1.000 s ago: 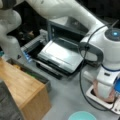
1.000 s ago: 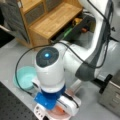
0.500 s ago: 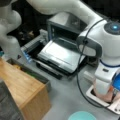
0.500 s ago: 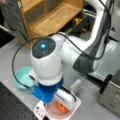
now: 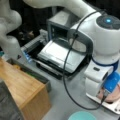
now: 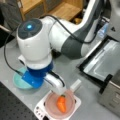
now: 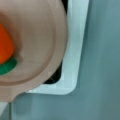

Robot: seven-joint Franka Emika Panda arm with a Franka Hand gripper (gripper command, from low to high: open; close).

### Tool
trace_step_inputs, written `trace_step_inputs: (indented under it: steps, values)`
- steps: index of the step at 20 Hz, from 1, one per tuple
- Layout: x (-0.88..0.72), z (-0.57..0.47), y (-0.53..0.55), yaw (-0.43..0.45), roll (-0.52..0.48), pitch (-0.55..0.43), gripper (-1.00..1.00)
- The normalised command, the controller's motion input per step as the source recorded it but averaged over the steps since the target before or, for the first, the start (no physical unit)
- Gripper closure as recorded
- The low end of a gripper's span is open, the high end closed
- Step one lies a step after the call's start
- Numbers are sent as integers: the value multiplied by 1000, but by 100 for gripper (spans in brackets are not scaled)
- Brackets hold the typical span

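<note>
A: Pink plastic bowl (image 6: 60, 104), orange toy carrot (image 6: 61, 103) lying in it, green top toward the arm. Bowl sits on a white square scale or tray (image 6: 40, 111), at a front view's bottom.

B: Gripper?

A: Gripper (image 6: 65, 90) hangs just over the bowl's far rim, off to one side of the carrot. Its white housing (image 6: 57, 83) shows plainly, a second pale piece (image 6: 75, 85) stands off to the side. The fingers are hidden but spread apart, nothing between them. Not holding the carrot, as far as I can tell.

B: Wrist view?

A: Bowl (image 7: 37, 45) fills the left, carrot (image 7: 5, 47) with green stub at the left edge, white tray corner (image 7: 72, 65) under it, grey table (image 7: 102, 62) beyond. No fingers show there.

B: Around it?

A: Teal plate (image 6: 18, 82) beside the tray, partly under the blue wrist part. Further back, toaster oven (image 5: 60, 25) with door (image 5: 62, 55) dropped open, flat tray inside. Wooden box (image 5: 22, 90) at a front view's left. In that same front view, bowl (image 5: 110, 96) is mostly hidden behind the arm.
</note>
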Motion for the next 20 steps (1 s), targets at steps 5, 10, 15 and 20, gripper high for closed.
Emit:
trace_step_inputs:
  steps: [5, 10, 15, 20]
  values:
    - [-46, 36, -760, 95, 174, 68, -100]
    - [71, -12, -773, 87, 209, 54, -100]
    - [217, 14, -363, 122, 195, 44, -100]
    - [299, 21, -228, 126, 187, 46, -100]
